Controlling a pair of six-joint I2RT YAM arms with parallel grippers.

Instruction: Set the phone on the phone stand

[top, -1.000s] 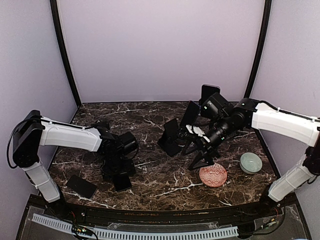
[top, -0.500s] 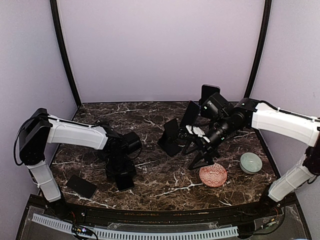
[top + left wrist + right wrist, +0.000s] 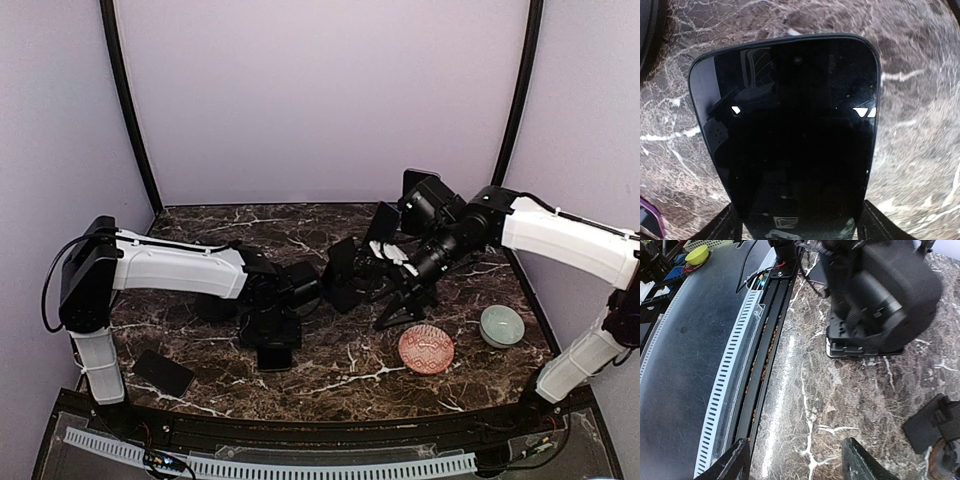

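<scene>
Mid-table now, left gripper (image 3: 273, 330) has carried the pinched phone (image 3: 790, 135) near the phone stand (image 3: 345, 278), right gripper (image 3: 795, 462) spread empty, so placing's next.

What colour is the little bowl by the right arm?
The bowl is pale green, seen best in the top view.

Phone (image 3: 790, 130): near end cut off by bottom edge of left wrist view. Left end effector (image 3: 799, 227) fingers (image 3: 726, 229) mere slivers, contact with phone hidden. Right wrist view: left arm wrist (image 3: 885, 295) blurred; phone stand (image 3: 934, 424) cropped at right edge; right end effector (image 3: 796, 462) fingers (image 3: 732, 462) cut at bottom. Top view: both jaws lost among black shapes.
</scene>
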